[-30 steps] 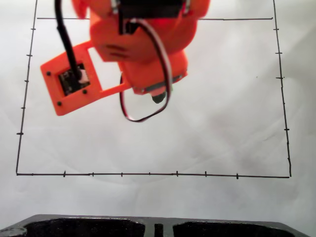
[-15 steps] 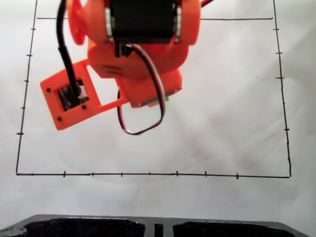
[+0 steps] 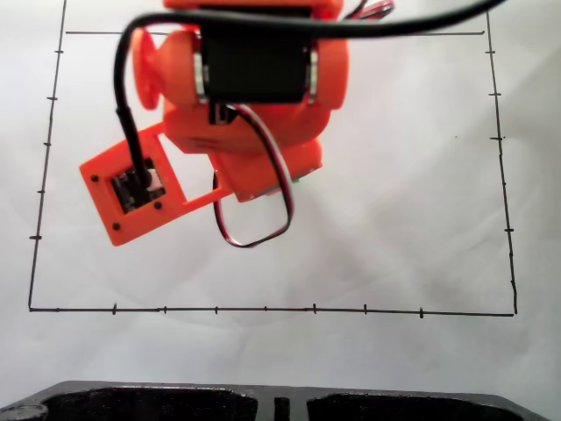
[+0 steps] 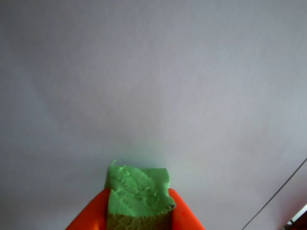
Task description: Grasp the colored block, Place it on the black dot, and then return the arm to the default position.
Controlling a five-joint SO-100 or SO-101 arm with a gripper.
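The arm (image 3: 250,114) is bright orange plastic, smooth with a slight sheen, carrying a matt black motor block (image 3: 254,63) and glossy rubbery black cable (image 3: 131,132). The green block (image 4: 139,191) looks like foam, matt, rough and crackled. The paper (image 3: 403,219) is white, matt and faintly creased, with thin black ink lines (image 3: 263,310).

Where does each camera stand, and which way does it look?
Fixed view: above, looking down on the white paper with its black border; the orange arm shows.
Wrist view: on the arm, facing the paper; orange jaws grip the green block.
Shared: the paper and a border line.
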